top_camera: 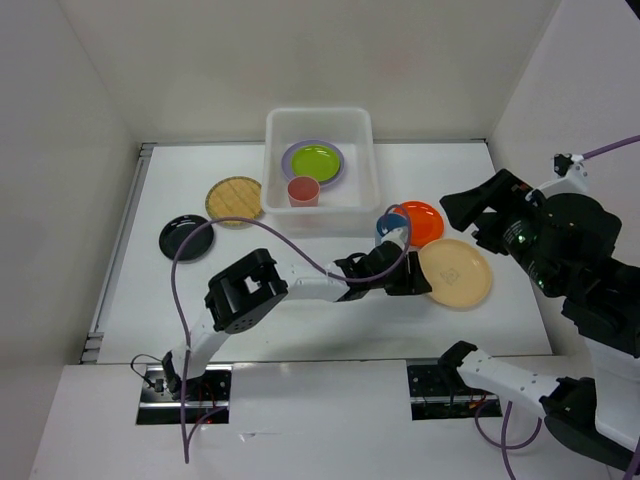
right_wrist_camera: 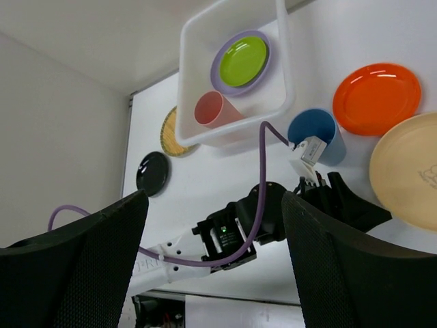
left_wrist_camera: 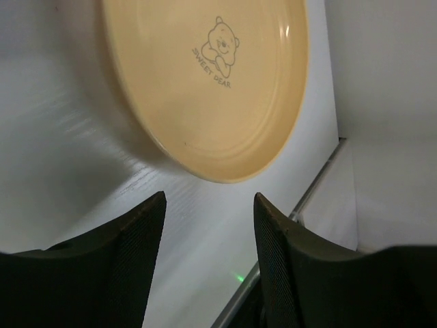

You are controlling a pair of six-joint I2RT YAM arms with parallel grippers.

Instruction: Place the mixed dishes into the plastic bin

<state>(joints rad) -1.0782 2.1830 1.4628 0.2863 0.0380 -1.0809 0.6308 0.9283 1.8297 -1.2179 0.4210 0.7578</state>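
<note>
Black left tool (top_camera: 422, 281), arm (top_camera: 300, 284) stretched rightward, gapes beside tan plate (top_camera: 457, 272).

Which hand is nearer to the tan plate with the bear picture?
Left. The left hand sits low, just beside the tan plate; the right hand hangs high up, well away from it.

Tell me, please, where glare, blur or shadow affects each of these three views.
Top external view: even light, faint shadows by the plastic bin. Left wrist view: tan bear-print plate sharp, left gripper dark and soft-edged. Right wrist view: glare on the orange plate, right gripper nearly black.
</note>
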